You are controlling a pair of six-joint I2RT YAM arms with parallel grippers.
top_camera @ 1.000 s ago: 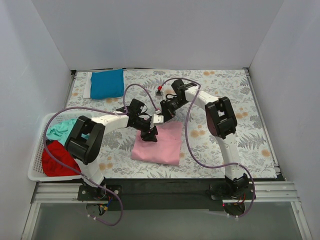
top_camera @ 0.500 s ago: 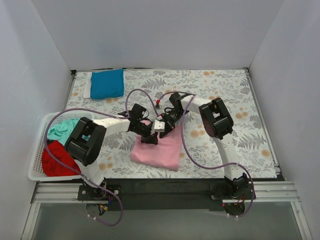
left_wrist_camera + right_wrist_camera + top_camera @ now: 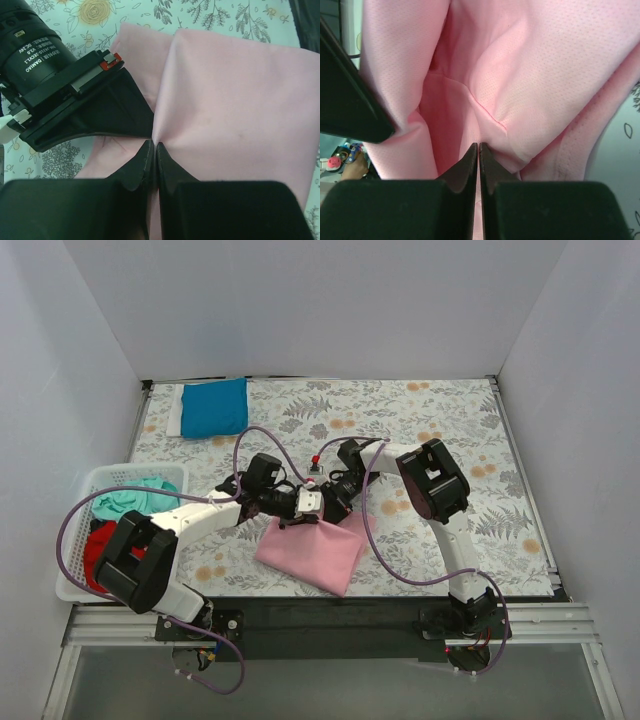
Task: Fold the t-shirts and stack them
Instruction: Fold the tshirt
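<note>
Both grippers are clenched on the pink shirt (image 3: 318, 552). The left gripper (image 3: 154, 145) pinches a raised crease at its very tips, and the right gripper (image 3: 478, 146) bites a seam fold just beside it. The rest of the cloth spreads ahead of and below them on the table (image 3: 450, 410). Each pinch looks thin, so a pull could let 1 layer slip and the fold collapse. Uneven travel would skew the edges, and the 2 close tools could knock together.
</note>
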